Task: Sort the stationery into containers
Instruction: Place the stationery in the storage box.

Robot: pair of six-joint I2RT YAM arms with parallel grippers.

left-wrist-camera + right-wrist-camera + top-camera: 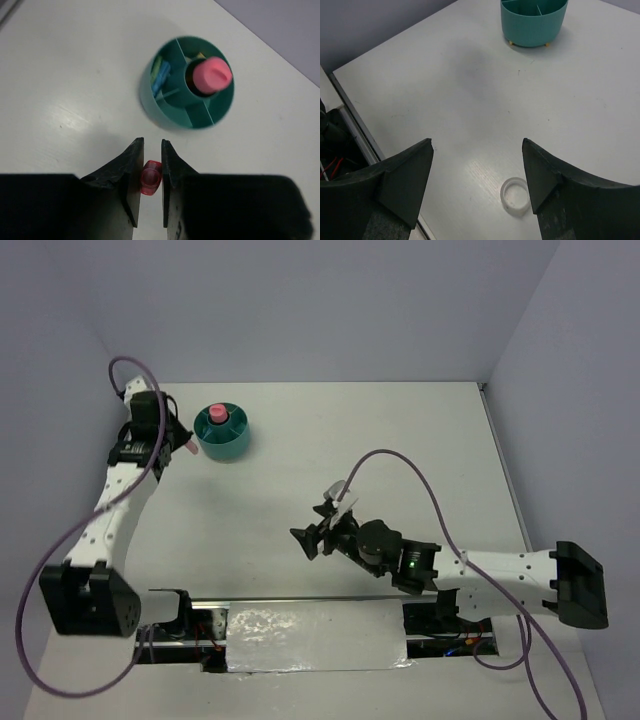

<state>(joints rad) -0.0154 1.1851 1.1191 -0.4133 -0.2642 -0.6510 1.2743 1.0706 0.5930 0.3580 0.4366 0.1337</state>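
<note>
At the left, the left pincer [150, 149] is seen closed narrowly on a short reddish-pink stubby piece [150, 178]. This piece is translucent and rounded, and it is gripped between the two dark fingers over the white table [400, 440]. Just beyond the fingertips, slightly to the right in the left wrist view, the round teal organiser [186, 85] is shown from above. A pink stick [213, 75] with a rounded top stands in its central well. A light-blue stick [161, 80] lies in an outer compartment on the left side, with something green [157, 64] beside it that is too blurred to be named. These contents are revealed only by the left wrist view; in the top external view only the pink top and the dividers inside the teal ring can be made out. That view does show that the organiser stands at the far left of the table, close beside the left pincer and well apart from the right arm. In the right wrist view the organiser is seen from the side at the top of the frame, its contents hidden. The right pincer [476, 145] is spread wide and grips nothing. A clear-white tape ring [515, 196] lies flat on the table between its fingers, nearer the finger at the right of that view and touched by neither. The ring cannot be picked out in the top external view.
</note>
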